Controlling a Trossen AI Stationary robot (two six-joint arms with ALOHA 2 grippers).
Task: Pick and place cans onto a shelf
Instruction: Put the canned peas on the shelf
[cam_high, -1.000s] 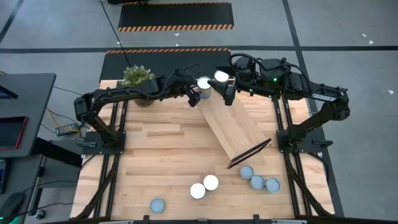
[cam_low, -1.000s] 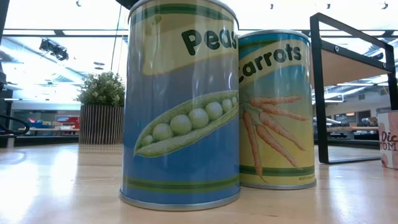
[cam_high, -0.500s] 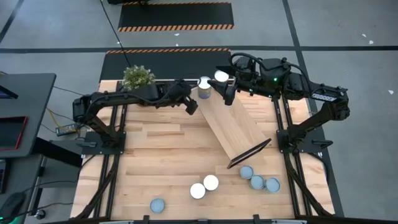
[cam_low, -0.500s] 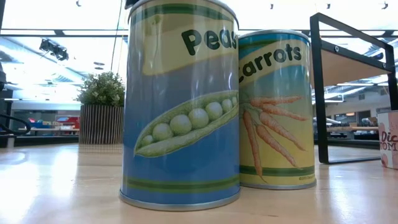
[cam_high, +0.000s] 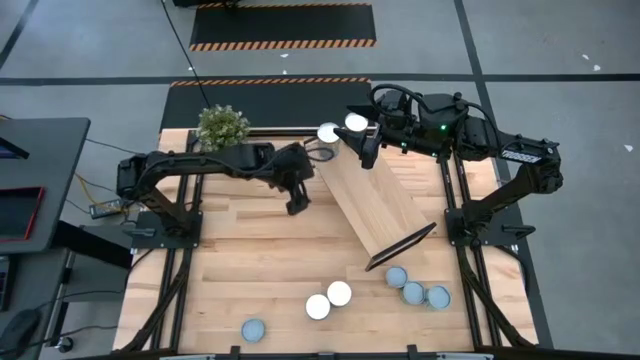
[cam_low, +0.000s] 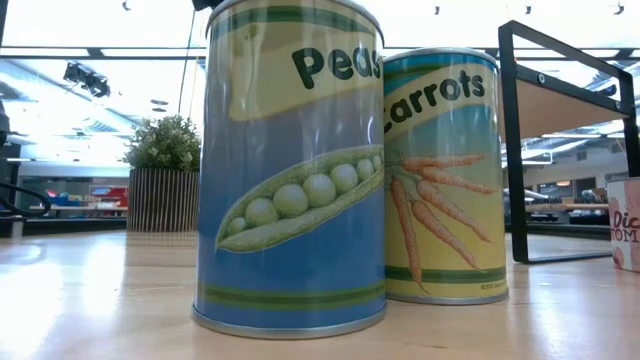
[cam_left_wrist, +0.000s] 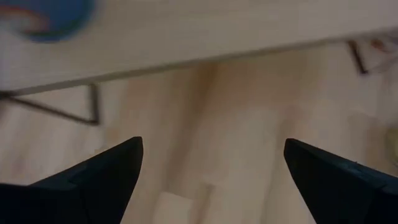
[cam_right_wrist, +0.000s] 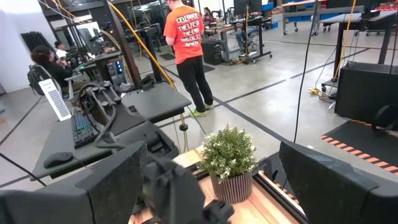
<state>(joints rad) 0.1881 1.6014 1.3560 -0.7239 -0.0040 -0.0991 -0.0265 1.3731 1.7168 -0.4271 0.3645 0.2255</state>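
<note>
2 cans (cam_high: 337, 127) beside right end effector (cam_high: 366, 150), open

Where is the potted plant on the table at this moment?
In the high view, the potted plant stands at the table's far left corner, beside the left arm and left of the shelf.

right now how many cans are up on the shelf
2: a white-topped can and another white-topped can, side by side at the shelf's far end. None looks hidden. Six more sit on the table near the front edge.
</note>
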